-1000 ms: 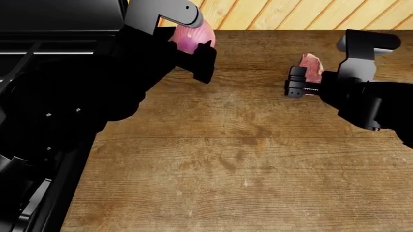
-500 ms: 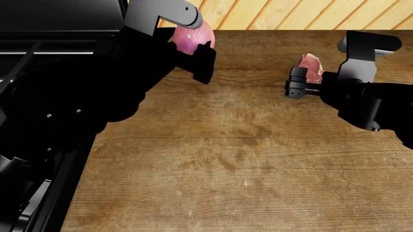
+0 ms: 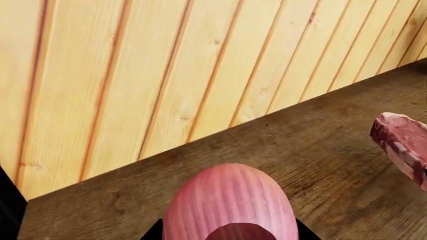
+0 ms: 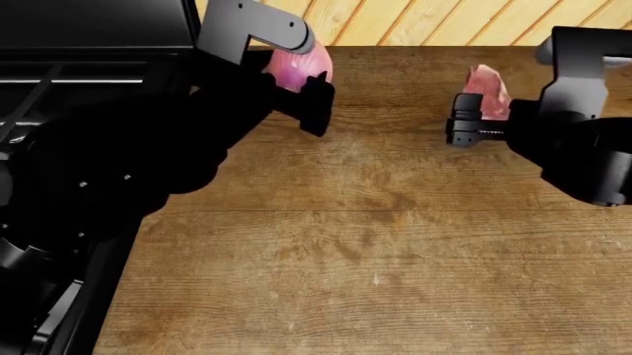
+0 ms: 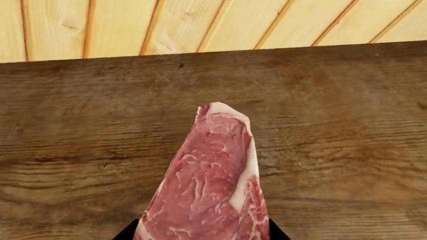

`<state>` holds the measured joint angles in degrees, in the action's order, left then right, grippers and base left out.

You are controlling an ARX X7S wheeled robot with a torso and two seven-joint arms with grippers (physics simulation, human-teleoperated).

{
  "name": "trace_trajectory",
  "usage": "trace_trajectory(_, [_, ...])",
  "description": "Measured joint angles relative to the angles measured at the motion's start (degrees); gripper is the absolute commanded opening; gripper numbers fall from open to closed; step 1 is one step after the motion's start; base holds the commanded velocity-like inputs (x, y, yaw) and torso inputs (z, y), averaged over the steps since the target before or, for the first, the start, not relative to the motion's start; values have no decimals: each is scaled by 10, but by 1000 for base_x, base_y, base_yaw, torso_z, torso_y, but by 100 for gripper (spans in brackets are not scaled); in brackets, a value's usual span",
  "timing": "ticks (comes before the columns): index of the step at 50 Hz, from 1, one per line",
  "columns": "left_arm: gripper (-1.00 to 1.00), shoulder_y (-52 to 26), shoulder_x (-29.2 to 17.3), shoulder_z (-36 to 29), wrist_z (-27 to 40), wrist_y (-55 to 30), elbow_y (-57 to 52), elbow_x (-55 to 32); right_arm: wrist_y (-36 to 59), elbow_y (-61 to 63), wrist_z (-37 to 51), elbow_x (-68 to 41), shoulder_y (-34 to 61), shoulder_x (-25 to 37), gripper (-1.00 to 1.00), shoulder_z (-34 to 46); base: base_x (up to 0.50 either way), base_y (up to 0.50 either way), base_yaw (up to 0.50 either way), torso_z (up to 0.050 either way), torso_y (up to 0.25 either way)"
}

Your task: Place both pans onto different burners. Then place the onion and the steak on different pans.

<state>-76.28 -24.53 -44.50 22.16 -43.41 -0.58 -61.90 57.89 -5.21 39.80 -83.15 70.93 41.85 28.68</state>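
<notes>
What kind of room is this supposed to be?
Most likely a simulated kitchen: a wooden countertop against a plank wall, a black stove alongside, with an onion and raw steak as ingredients.

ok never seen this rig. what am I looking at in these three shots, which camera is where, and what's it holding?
It's a simulated two-armed robot seen through three cameras. The head view looks down from the robot's head over a wooden counter, with a black stove at its left side and a plank wall behind. The other two pictures come from cameras mounted near each gripper.

The left gripper is shut on a purple onion; the left wrist view shows that onion close up, with the steak at the picture's edge. The right gripper is shut on a raw steak, which fills the right wrist view.

Both items look held above the counter. No pans are clearly visible in these pictures; the left arm hides much of the stove.
</notes>
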Motion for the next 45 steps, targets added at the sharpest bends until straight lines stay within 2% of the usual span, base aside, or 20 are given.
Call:
trace_trajectory(19, [-100, 6, 2, -2, 9, -1, -12, -5, 15, 80, 46, -62, -15, 24, -100, -23, 0, 0, 0, 0, 23])
trace_trajectory(45, [-100, 1, 1, -1, 22, -14, -28, -20, 2, 114, 61, -80, -30, 36, -100, -39, 1, 0, 0, 0, 243])
